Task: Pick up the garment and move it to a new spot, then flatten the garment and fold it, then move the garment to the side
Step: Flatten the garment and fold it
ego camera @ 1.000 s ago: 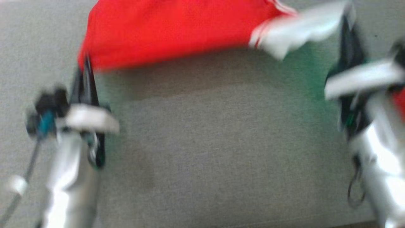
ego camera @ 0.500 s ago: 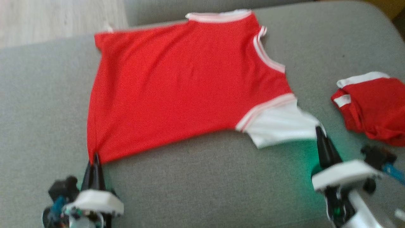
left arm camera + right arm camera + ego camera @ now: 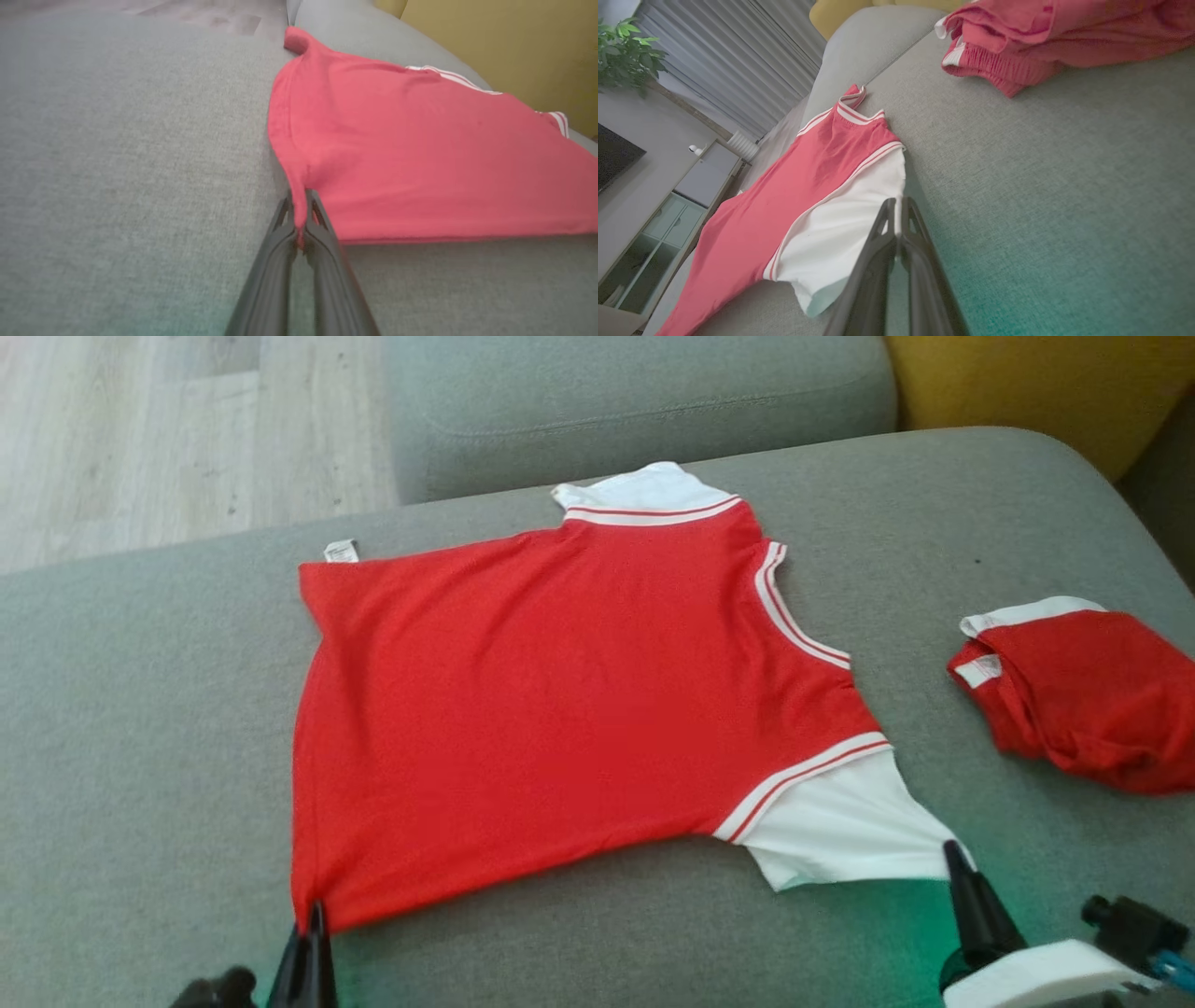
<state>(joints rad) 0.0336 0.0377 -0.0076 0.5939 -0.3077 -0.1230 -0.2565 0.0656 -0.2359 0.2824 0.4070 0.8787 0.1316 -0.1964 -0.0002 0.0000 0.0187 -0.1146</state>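
Nearly flat on the grey sofa cushion [image 3: 140, 709], the red garment [image 3: 560, 709] lies pinched: left fingers [image 3: 327, 266] clamp its hem corner, right fingers [image 3: 871, 280] its white sleeve. Soft, light cloth; likely best gripped at edges and corners.

Head camera has swung up: the whole scene slides down the frame and the blur clears! The garment [image 3: 560, 709], smeared across 12 o'clock a second ago, now sits crisp at centre. In frame the left end effector [image 3: 313, 922] drops to 7 o'clock, the right end effector [image 3: 954, 857] to 5. A second red piece [image 3: 1083, 709] enters at 3 o'clock.
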